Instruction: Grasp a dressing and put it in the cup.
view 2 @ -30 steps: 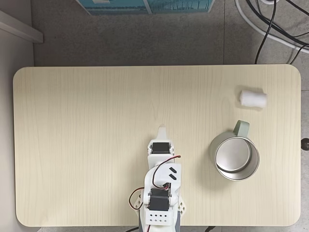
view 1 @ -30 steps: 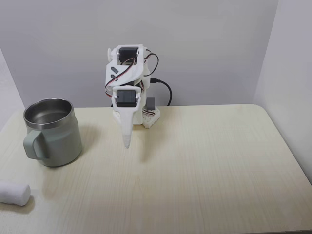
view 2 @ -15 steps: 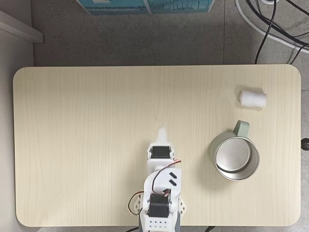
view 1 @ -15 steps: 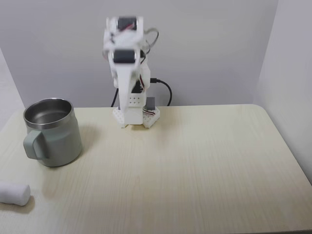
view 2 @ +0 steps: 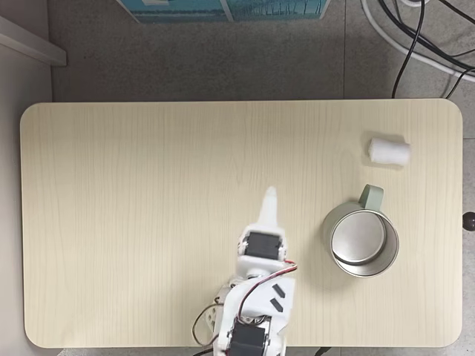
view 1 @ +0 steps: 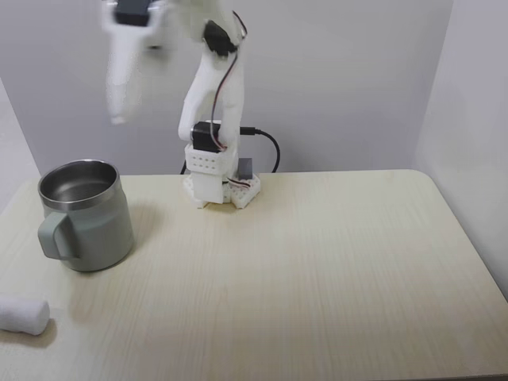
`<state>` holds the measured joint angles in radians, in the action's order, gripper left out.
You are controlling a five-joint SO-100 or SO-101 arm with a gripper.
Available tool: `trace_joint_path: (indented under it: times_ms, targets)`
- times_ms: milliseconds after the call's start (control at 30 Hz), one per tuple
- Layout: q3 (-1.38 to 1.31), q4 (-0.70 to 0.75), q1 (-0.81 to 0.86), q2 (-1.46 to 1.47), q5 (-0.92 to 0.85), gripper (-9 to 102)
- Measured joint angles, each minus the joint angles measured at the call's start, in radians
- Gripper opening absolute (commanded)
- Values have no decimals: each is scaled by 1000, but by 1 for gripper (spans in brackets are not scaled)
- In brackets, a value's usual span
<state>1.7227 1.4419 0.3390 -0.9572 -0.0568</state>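
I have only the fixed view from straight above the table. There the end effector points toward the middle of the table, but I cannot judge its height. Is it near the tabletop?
Observer: No. In a fixed view the end effector hangs high in the air, well above the steel rim of the cup. It is blurred, so I cannot tell whether it is open.
Operator: How tall is the dressing compared with the cup?
Observer: Much lower. The dressing lies on its side on the table, apart from the cup, and its height is only a small part of the cup's wall.
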Motion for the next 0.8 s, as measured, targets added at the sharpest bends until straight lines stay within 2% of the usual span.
trace_joint_path:
  times_ms: [100, 333, 500, 633, 800]
  targets:
    - [178, 43, 118, -178, -28, 4]
    - [512, 97, 331, -549, -89, 18]
    - [750, 207, 376, -842, -215, 25]
    - [942, 328, 377, -1081, -331, 26]
    - [1035, 351, 391, -1302, -426, 28]
